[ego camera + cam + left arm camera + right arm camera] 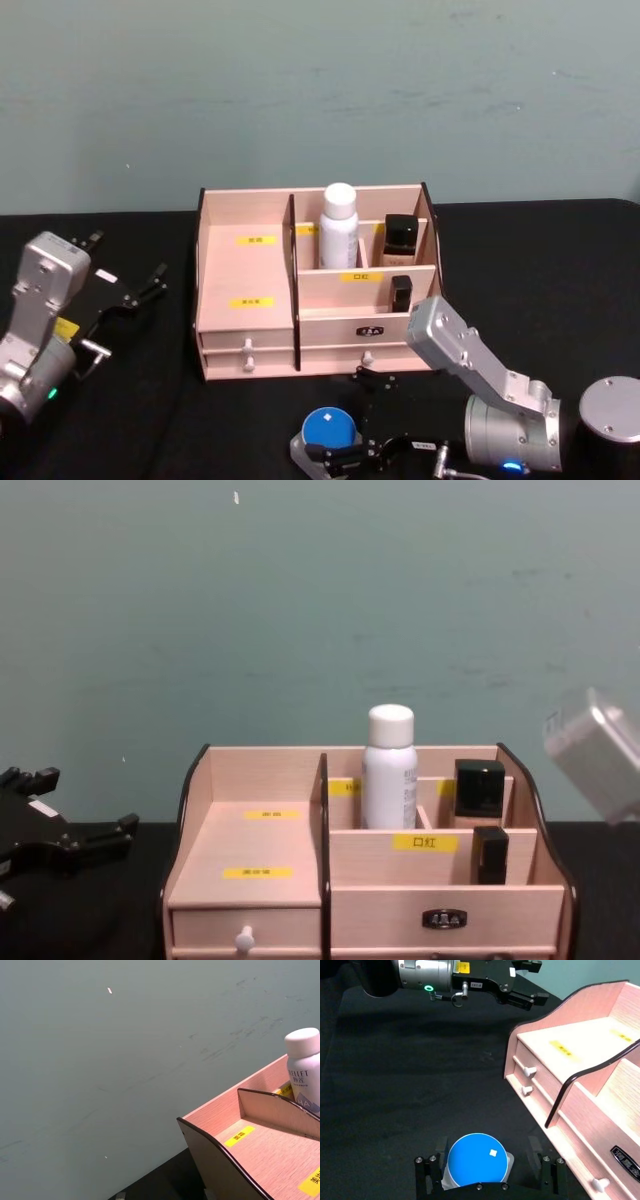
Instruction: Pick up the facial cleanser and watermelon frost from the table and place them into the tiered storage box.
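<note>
**Right tool** (487, 1146): low over the black worktop (540, 280), just in front of the tiered storage box (248, 272). Its jaws are spread wide and straddle a blue-lidded round container (477, 1160). One finger (436, 1157) lies close against the container's side, and the other stands slightly clear of it. The container rests on the worktop, outside the box and near the drawer front with its white knobs (247, 347).

**Left tool** (536, 981): held above the worktop at the robot's left, well apart from the container and beside the box's curved black-edged side. Its fingers are parted and hold nothing.

**Box contents:** a white bottle (339, 226) stands upright in a rear compartment behind the centre divider. A black square bottle (400, 238) stands in the rear compartment to its right. A small black tube (401, 292) stands in the lower compartment in front of the black bottle. The broad flat shelf on the left carries yellow labels (251, 301).
</note>
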Controlling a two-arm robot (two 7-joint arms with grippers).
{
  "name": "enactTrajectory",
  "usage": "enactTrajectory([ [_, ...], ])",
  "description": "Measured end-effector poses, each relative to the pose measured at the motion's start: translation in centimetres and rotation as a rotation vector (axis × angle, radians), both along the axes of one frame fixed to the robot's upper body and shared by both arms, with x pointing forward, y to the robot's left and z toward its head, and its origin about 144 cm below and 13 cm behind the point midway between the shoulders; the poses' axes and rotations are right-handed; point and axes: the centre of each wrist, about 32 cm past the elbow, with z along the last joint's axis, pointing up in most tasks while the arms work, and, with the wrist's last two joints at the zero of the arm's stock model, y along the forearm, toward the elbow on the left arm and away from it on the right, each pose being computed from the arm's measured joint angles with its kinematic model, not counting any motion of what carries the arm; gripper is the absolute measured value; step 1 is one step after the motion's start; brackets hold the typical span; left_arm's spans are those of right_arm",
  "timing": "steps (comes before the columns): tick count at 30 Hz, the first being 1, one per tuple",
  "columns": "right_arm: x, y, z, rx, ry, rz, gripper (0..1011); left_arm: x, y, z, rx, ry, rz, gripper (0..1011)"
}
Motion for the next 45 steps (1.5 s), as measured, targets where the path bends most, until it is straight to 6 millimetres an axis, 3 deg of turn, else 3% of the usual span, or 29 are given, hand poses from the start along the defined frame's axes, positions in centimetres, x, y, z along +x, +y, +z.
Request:
enactTrajectory([
  [36, 1.2, 1.4, -1.0, -0.023, 0.03, 0.01, 1003, 0.0, 0.0, 0.0, 0.0, 0.0, 0.0, 1010],
  [45, 1.2, 1.4, -1.0, -0.023, 0.03, 0.009, 810, 0.0, 0.0, 0.0, 0.0, 0.0, 0.0, 1010],
])
